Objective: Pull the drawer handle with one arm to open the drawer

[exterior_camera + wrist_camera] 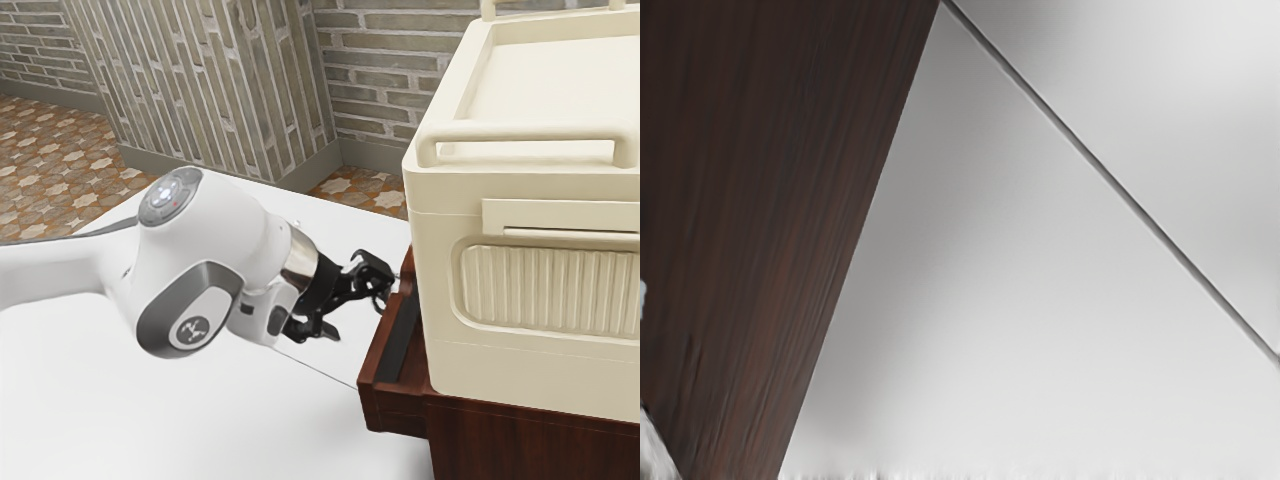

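The black gripper [352,305] is at the left side of the dark red-brown wooden drawer [392,404], its two fingers spread apart with nothing visible between them. The upper finger reaches close to the drawer's far front edge; I cannot tell if they touch. The drawer stands partly out of the wooden cabinet [520,450], and a dark strip of its inside shows behind the front. In the wrist view, a brown wooden face [760,220] lies beside the white tabletop. The handle is not clearly distinguishable; it may be hidden near the fingers.
A large cream-coloured cart-like box [540,370] with rails sits on top of the cabinet, close beside the hand. The white table [300,430] spreads under the arm, with a thin dark seam [1090,160] across it. Brick walls stand behind.
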Available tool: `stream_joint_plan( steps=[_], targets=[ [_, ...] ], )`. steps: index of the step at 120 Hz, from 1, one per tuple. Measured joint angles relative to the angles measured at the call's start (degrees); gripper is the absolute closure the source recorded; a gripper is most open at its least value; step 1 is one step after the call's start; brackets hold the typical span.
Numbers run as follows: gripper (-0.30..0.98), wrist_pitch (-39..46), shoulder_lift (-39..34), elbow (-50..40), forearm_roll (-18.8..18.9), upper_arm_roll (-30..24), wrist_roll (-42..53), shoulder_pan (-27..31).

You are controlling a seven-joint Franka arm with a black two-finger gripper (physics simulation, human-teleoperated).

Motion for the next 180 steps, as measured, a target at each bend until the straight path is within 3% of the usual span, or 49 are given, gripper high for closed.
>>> stream_joint_plan(
  steps=[23, 41, 79, 180],
  targets=[
    [0.01, -0.24, -1.51, -0.65, 0.74, 2.07, 0.25, -0.2],
    [0.18, -0.37, -3.12, -0.92, 0.85, 2.33, 0.56, -0.18],
    [0.04, 2.84, -7.2, -4.15, 2.09, 3.49, 1.04, 0.62],
    [0.0, 2.32, -15.45, -7.7, 7.77, 3.85, 1.13, 2.64]
  ],
)
